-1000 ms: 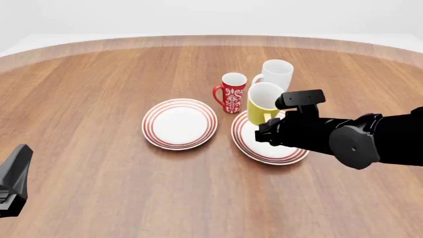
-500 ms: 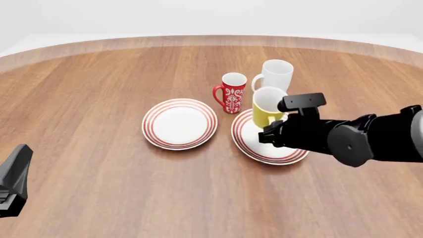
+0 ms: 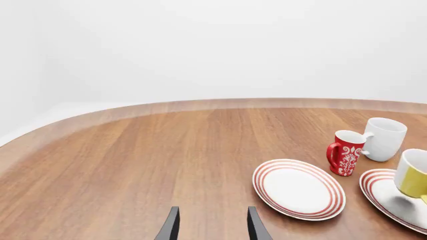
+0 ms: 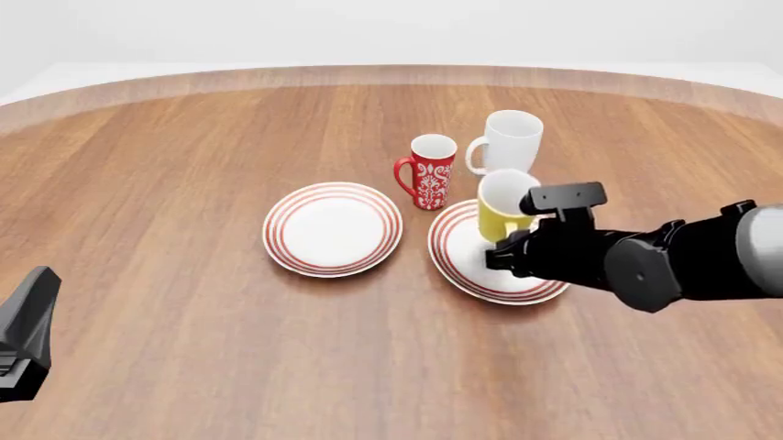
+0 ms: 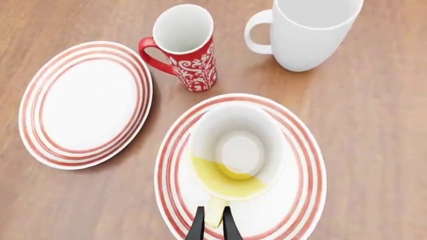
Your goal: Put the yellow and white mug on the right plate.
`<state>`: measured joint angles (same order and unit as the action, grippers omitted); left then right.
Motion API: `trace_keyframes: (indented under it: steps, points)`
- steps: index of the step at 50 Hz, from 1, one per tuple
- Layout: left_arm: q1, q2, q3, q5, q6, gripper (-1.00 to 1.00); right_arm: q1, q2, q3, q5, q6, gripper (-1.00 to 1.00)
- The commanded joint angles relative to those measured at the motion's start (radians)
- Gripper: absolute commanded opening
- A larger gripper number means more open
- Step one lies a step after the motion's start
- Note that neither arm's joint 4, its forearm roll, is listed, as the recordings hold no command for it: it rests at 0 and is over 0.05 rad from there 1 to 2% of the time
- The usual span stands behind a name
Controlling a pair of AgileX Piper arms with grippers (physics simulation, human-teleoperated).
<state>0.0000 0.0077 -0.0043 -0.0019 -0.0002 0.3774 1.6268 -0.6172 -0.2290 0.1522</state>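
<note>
The yellow and white mug [image 4: 501, 203] stands upright over the far part of the right plate [image 4: 471, 275], low on it or just above it; I cannot tell if they touch. My right gripper [image 4: 505, 240] is shut on the mug's yellow handle [image 5: 213, 214], as the right wrist view [image 5: 213, 229] shows, with the mug [image 5: 233, 160] inside the plate's red rings [image 5: 303, 200]. My left gripper [image 4: 27, 341] sits at the near left, far from the mug, and is open and empty in the left wrist view [image 3: 211, 230].
The twin red-ringed plate [image 4: 333, 227] lies to the left of the right plate. A red patterned mug [image 4: 431, 172] and a taller white mug [image 4: 512, 139] stand just behind the right plate, close to the yellow mug.
My right gripper has lowered the yellow mug and carried it slightly right, from tilted above the plate's far rim to upright, low over the plate. The left arm has not moved.
</note>
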Motion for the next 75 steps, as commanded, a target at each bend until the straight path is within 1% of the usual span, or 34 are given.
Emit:
trace_keyframes:
  steps: [1,7,29,30,42,57,65,75]
  points:
    - [0.000,0.000,0.000,0.000,0.000,1.00,-0.003,0.033,-0.002,-0.031,0.010,-1.00]
    - [0.000,0.000,0.000,0.000,0.000,1.00,-0.011,0.054,0.004,-0.054,0.009,-1.00]
    - [0.000,0.000,0.000,0.000,0.000,1.00,-0.012,0.068,0.011,-0.073,0.015,-1.00]
    - [0.000,0.000,0.000,0.000,0.000,1.00,-0.013,0.066,0.012,-0.071,0.010,1.00]
    - [0.000,0.000,0.000,0.000,0.000,1.00,-0.015,0.044,0.015,-0.058,0.011,1.00]
    - [0.000,0.000,0.000,0.000,0.000,1.00,-0.010,-0.032,0.071,-0.043,0.027,1.00]
    - [0.000,0.000,0.000,0.000,0.000,1.00,-0.006,-0.088,0.098,-0.021,0.032,1.00]
    - [0.000,0.000,0.000,0.000,0.000,1.00,-0.001,-0.222,0.132,0.047,0.040,1.00]
